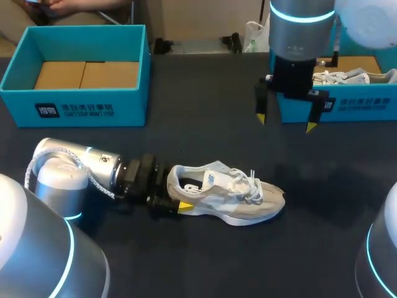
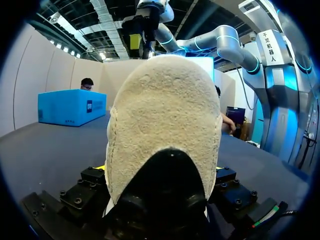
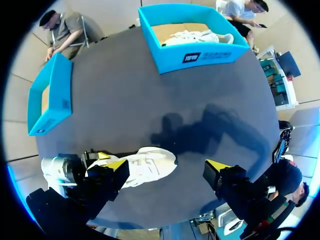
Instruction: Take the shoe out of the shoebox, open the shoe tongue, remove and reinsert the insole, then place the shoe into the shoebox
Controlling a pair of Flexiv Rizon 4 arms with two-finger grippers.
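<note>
The shoe (image 1: 229, 197) lies on its sole on the table (image 1: 205, 267), lower middle of the head view, toe pointing right. It is out of the empty shoebox (image 1: 74, 107) at the upper left. My left claw (image 1: 178, 189) comes in low from the left and looks clenched on the heel (image 2: 165, 125), which fills the space between its fingers in the left wrist view. My right claw (image 1: 286, 122) hangs released, well above the table at the upper right, in front of a second box (image 1: 363, 105) that holds another shoe.

I judge the shoe light and soft: the fabric upper will give under pressure, and the heel cup is the firmest part. With the heel pinned, the tongue (image 1: 214, 178) and loose laces (image 1: 249, 185) are floppy. I would pinch the tongue's upper edge, not the laces, and lift gently so the shoe does not twist free.
</note>
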